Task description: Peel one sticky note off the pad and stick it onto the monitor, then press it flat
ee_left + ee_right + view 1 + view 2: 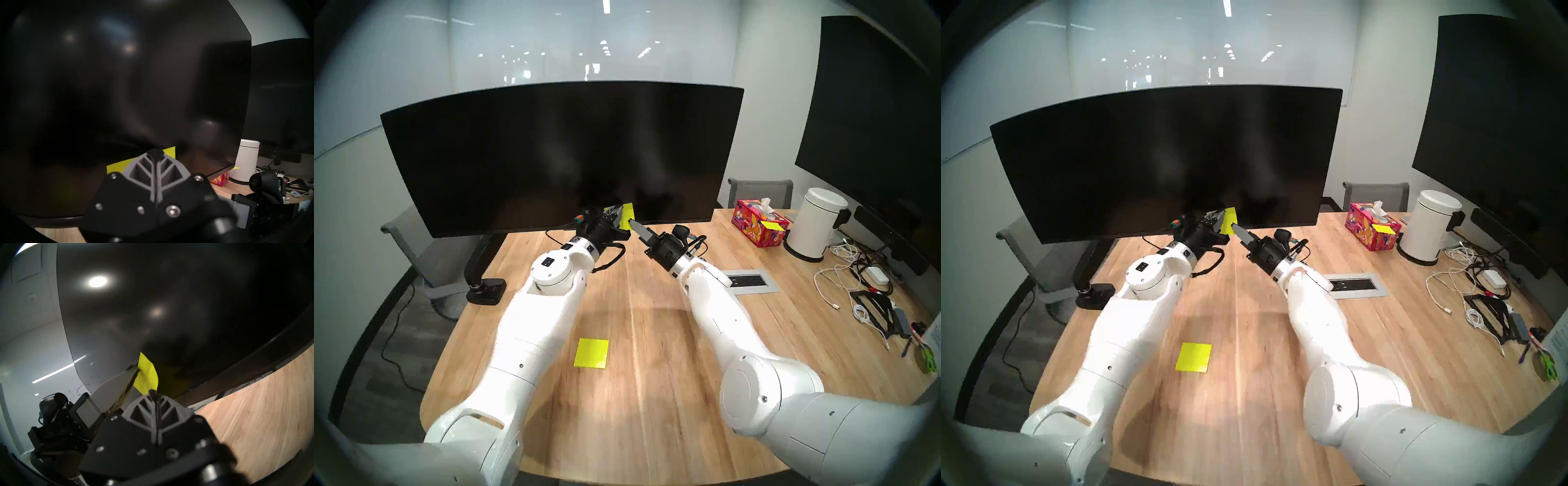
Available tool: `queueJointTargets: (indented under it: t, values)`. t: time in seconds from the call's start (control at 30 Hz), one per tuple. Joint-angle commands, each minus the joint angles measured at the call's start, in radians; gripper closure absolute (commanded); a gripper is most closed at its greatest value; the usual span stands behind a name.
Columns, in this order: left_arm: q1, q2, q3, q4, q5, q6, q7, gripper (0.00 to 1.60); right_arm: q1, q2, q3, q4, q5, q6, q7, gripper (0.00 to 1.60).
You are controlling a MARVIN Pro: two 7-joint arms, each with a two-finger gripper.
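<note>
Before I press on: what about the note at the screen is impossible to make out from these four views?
- Yellow-green sticky note: lower part hidden by the left gripper in both head views.
- Contact with the curved black monitor: the right wrist view shows the note bowed; whether it adheres is unclear.
- Right gripper: fingertips shut at the note's edge; touch uncertain.
- Left wrist view: blurred, gripper covers most of the note.

I find nothing I can read in any view. The whiteboard wall (81, 387) behind the monitor (558, 156) carries faint red marker scribbles, too blurred to make out, and the tissue box (758, 225) shows only a colourful pattern, no lettering.
</note>
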Motion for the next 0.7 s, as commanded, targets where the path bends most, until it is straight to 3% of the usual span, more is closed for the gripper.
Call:
queueJointTargets:
  t: [0.0,0.2,0.37,0.67]
  values:
    - [0.023,-0.007,-0.027,-0.099,-0.047,0.012,-0.012,1.6,0.019,-0.003,0.0,-0.017,0.003,0.001,0.002,1.6]
    - [0.066,-0.003,-0.06,-0.177,-0.121,0.051,-0.053,1.6,0.019,-0.003,0.0,-0.016,0.003,0.001,0.002,1.6]
    - [0.108,0.003,-0.091,-0.244,-0.188,0.14,-0.069,1.6,0.019,-0.003,0.0,-0.016,0.003,0.001,0.002,1.6]
    - [0.205,0.025,-0.107,-0.345,-0.201,0.227,-0.059,1.6,0.018,-0.003,0.0,-0.018,0.003,0.002,0.002,1.6]
